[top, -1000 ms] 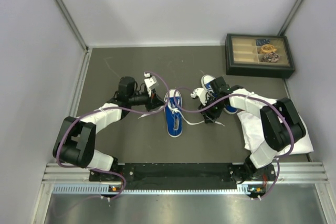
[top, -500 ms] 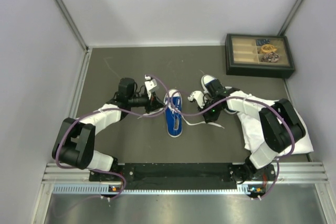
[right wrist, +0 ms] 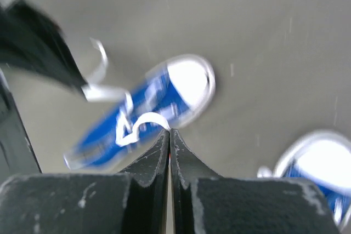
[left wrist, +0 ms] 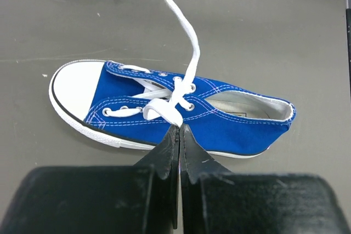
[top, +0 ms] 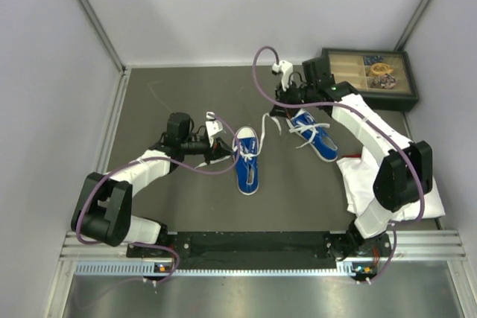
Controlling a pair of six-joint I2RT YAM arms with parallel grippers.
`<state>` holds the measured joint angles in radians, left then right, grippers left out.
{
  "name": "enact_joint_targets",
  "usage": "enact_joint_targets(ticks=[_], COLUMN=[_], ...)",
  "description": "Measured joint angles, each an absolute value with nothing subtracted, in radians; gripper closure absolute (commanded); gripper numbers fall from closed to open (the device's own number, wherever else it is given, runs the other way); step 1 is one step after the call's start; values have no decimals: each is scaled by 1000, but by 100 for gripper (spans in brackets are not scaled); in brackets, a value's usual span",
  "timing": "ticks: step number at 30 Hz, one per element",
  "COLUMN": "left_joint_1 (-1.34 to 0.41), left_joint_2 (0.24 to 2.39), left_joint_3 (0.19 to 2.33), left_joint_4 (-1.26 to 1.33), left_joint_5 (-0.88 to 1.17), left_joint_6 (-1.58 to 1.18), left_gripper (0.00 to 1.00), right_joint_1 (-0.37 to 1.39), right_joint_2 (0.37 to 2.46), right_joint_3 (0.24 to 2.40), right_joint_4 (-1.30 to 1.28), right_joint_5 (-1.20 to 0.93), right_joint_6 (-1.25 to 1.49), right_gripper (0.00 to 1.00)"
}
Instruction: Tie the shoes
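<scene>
My R claw [right wrist: 169, 131] has just snapped shut on the lace [left wrist: 189, 42] and swung far (blurry view). L claw [left wrist: 179, 128] stays clamped on its other end at the shoe [left wrist: 219, 119], but it's still slack.

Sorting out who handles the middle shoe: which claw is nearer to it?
Left. The left claw, shut on its lace, sits right beside the middle shoe; the right claw is farther back, by the other shoe's toe.
</scene>
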<state>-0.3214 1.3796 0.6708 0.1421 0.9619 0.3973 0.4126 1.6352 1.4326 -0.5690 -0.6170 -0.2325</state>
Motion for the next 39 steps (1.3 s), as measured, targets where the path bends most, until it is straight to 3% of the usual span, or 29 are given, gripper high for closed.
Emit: enact_joint_targets(ticks=[7, 15, 16, 17, 18, 20, 21, 24, 28, 34, 39], left_joint_1=[-321, -321, -321, -321, -321, -321, -321, -321, -321, -321, -322], left_joint_2=[1368, 1355, 1355, 1355, 1355, 1355, 1355, 1355, 1356, 1378, 1396], left_joint_3=[671, 656, 654, 649, 647, 645, 645, 644, 644, 644, 644], left_joint_4=[119, 88, 88, 87, 87, 86, 86, 95, 130, 204, 243], left_joint_5=[983, 991, 991, 991, 991, 991, 991, 991, 991, 991, 990], left_joint_6=[476, 535, 538, 542, 543, 545, 545, 535, 498, 438, 405], left_gripper=[100, 100, 100, 100, 100, 100, 100, 100, 100, 100, 100], right_joint_1=[517, 652, 660, 666, 669, 671, 670, 659, 622, 563, 596], right_joint_2=[1795, 1988, 2008, 2024, 2034, 2043, 2043, 2033, 1978, 1855, 1821], right_joint_3=[1640, 1652, 1652, 1652, 1652, 1653, 1658, 1681, 1685, 1649, 1581], right_joint_4=[-398, -299, -299, -300, -302, -326, -342, -368, -436, -519, -526], right_joint_5=[-681, -668, -667, -668, -669, -671, -675, -679, -705, -757, -784], right_joint_6=[-48, 47, 52, 56, 60, 65, 59, 54, 52, 65, 91], right_gripper=[100, 100, 93, 65, 53, 38, 36, 34, 41, 33, 35])
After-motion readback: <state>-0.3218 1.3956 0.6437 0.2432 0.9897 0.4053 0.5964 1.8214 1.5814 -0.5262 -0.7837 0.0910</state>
